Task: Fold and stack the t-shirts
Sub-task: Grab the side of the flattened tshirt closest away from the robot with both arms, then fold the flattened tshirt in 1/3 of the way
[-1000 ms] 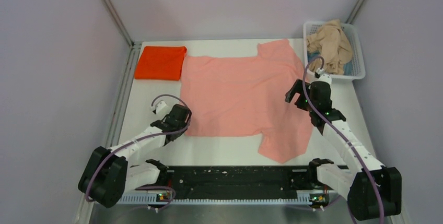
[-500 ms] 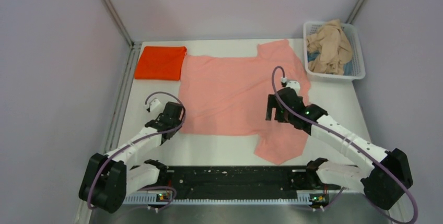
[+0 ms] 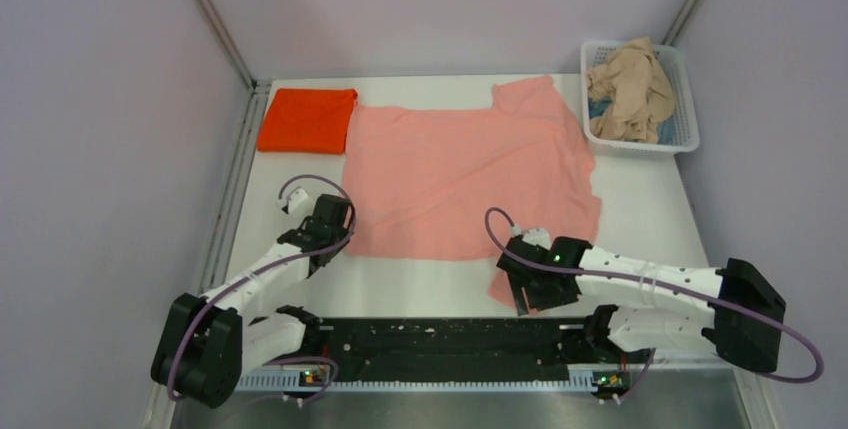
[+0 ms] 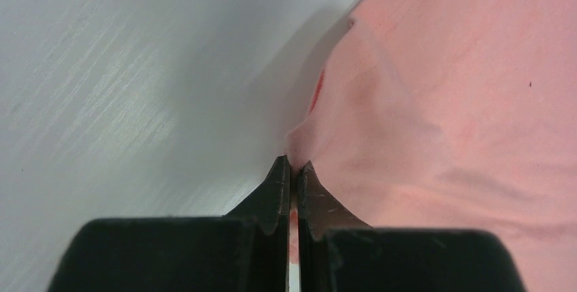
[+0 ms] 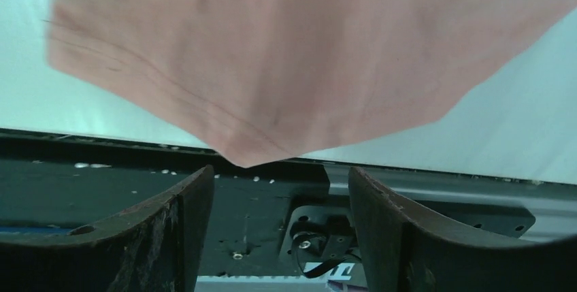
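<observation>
The salmon-pink t-shirt (image 3: 460, 179) lies spread flat across the middle of the table. My left gripper (image 3: 335, 232) is shut on its near left corner (image 4: 354, 122), pinching the cloth between the fingertips. My right gripper (image 3: 535, 294) is open and empty, over the shirt's near sleeve (image 5: 299, 67) at the table's front edge. The orange-red t-shirt (image 3: 307, 120) lies folded at the far left. The beige-tan t-shirt (image 3: 630, 87) is crumpled in the basket.
A white lattice basket (image 3: 683, 99) stands at the far right corner. A black rail (image 3: 440, 344) runs along the near edge between the arm bases and shows in the right wrist view (image 5: 102, 190). Grey walls enclose the table.
My right arm swung from the far right by the basket down to the shirt's near sleeve at the front edge. My left gripper stayed on the shirt's corner.
</observation>
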